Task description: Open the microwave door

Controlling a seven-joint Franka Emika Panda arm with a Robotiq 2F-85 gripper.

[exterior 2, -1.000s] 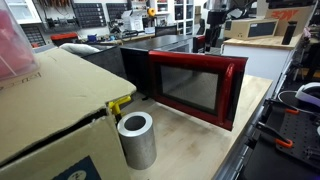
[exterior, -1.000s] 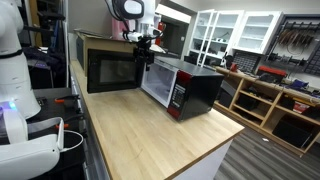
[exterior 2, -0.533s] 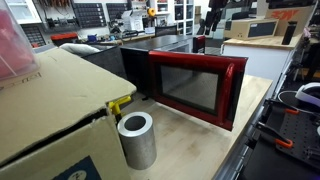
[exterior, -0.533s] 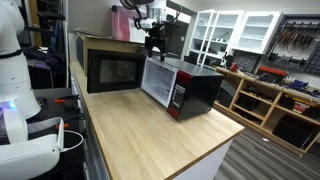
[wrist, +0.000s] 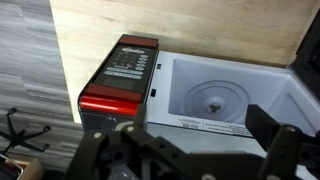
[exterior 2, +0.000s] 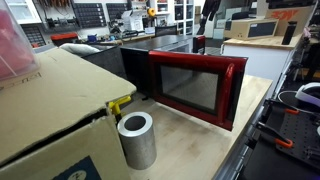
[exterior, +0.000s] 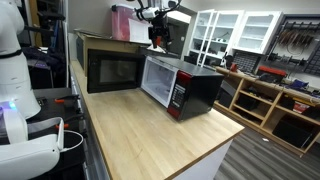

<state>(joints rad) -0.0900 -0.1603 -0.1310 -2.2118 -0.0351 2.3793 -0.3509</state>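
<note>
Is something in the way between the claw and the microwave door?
Nothing visible is in the way. The claw hangs open in the air above the microwave. The microwave door is already swung wide open next to it.

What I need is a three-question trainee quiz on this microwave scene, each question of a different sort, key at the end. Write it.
1. True or false: the door is shut.
2. Where is the gripper? A. Gripping the door. B. Above the microwave, touching nothing. C. Inside the microwave.
3. Short answer: what does the gripper hold?
Key: 1. False: the door stands swung open. 2. B. 3. Nothing; the wrist view shows its fingers apart and empty.
</note>
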